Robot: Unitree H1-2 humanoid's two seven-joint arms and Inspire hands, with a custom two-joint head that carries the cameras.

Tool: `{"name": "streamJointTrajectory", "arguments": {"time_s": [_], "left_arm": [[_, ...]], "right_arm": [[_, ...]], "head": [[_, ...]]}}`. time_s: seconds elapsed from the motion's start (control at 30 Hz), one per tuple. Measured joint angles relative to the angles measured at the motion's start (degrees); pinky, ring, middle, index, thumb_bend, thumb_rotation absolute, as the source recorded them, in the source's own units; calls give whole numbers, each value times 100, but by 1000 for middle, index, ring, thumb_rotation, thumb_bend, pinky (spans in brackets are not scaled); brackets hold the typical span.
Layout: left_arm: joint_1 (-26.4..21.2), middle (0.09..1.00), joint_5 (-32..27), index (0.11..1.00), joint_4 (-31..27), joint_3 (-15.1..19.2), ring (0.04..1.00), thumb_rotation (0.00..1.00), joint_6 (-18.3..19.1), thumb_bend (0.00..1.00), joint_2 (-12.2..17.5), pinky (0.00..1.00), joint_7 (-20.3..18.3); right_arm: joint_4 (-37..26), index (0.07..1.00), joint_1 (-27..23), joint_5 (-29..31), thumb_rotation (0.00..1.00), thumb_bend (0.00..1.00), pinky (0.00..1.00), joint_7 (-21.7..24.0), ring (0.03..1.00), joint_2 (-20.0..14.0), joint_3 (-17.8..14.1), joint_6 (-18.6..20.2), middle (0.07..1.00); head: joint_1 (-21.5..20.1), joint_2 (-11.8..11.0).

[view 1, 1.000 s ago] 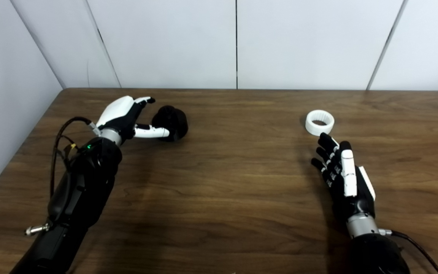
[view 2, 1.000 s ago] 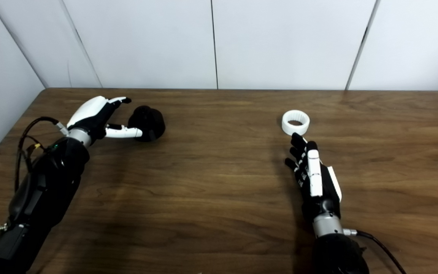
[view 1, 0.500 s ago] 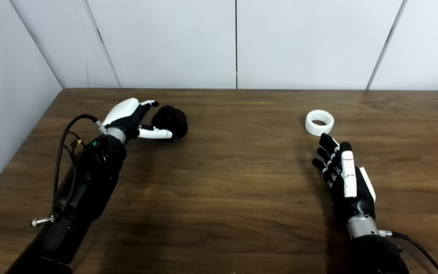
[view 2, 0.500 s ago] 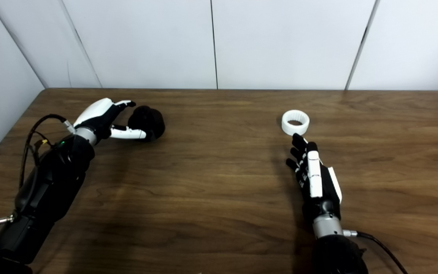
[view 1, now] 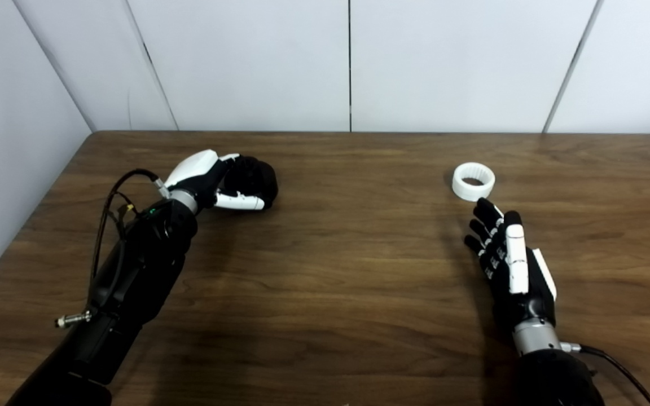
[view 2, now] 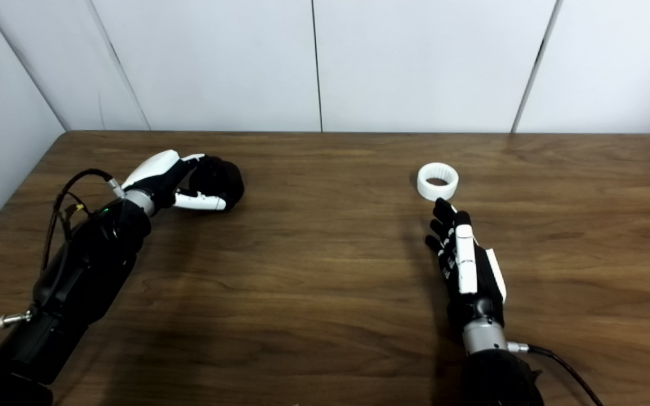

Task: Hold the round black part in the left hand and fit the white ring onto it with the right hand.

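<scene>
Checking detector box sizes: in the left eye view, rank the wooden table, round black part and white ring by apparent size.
1. Wooden table, by far the largest.
2. Round black part, partly hidden by the left hand.
3. White ring, a bit smaller.

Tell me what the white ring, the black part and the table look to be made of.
White ring: matte plastic, likely; even white, ridged side.
Black part: dull black, maybe plastic or rubber; too dark to tell.
Table: wood or wood-look laminate; brown grain, slight sheen.

Left hand: my left hand (view 1: 209, 179) reaches far forward, fingers seemingly curled, though the grip is hard to judge.
Right hand: my right hand (view 1: 508, 259) is flat, fingers spread, empty.
</scene>
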Motion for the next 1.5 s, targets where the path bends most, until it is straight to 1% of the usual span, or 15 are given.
{"name": "streamJointTrajectory", "arguments": {"time_s": [0.1,0.2,0.3,0.43,0.5,0.57,0.7,0.83,1.07,1.27,1.4,1.5], "left_arm": [[-5,975,-9,920,16,-30,1000,548,-67,1000,-13,867,23],[-8,974,-9,911,15,-70,1000,535,-103,1000,-21,875,29],[-13,966,-9,895,15,-80,1000,523,-103,1000,-51,880,40],[-13,959,-8,881,16,-102,1000,511,-103,981,-118,880,72],[-9,956,-8,875,17,-138,1000,489,-115,955,-124,882,70],[-4,954,-17,867,22,-142,1000,445,-145,922,-139,887,70],[5,951,-77,855,22,-119,1000,385,-155,888,-147,892,70],[31,945,-124,843,21,-92,1000,356,-156,864,-148,886,70],[101,943,-176,843,-8,-108,1000,343,-163,854,-144,874,70],[242,934,-71,826,-267,-204,1000,323,-182,862,-142,864,72],[426,930,-32,819,-475,-220,1000,318,-200,864,-161,862,171],[563,932,-9,823,-646,-221,1000,340,-209,855,-196,875,244]], "right_arm": [[-37,907,21,-1,1000,551,930,-1,949,-2,0,8,938],[-72,901,35,-2,1000,551,920,-8,939,-3,-3,29,928],[-76,901,37,-4,1000,553,931,-16,945,-9,-10,33,931],[-88,896,39,6,1000,554,930,-13,947,-28,-22,33,932],[-94,896,47,16,1000,557,931,-14,950,-27,-25,33,932],[-95,898,59,28,1000,560,929,-12,951,-28,-33,33,934],[-96,899,60,40,1000,562,932,-3,951,-34,-37,33,934],[-96,901,60,51,1000,551,929,2,942,-56,-40,33,928],[-97,900,61,44,1000,559,933,4,949,-87,-39,33,930],[-98,904,59,50,1000,567,927,9,938,-109,-39,37,929],[-99,903,56,51,1000,575,932,13,941,-133,-37,38,930],[-99,901,56,50,1000,579,923,13,937,-136,-37,41,931]], "head": [[-9,0],[-26,18],[-35,26],[-35,26],[-26,26],[-35,26],[-35,26],[-26,35],[-18,44],[-26,44],[-35,44],[-35,44]]}}
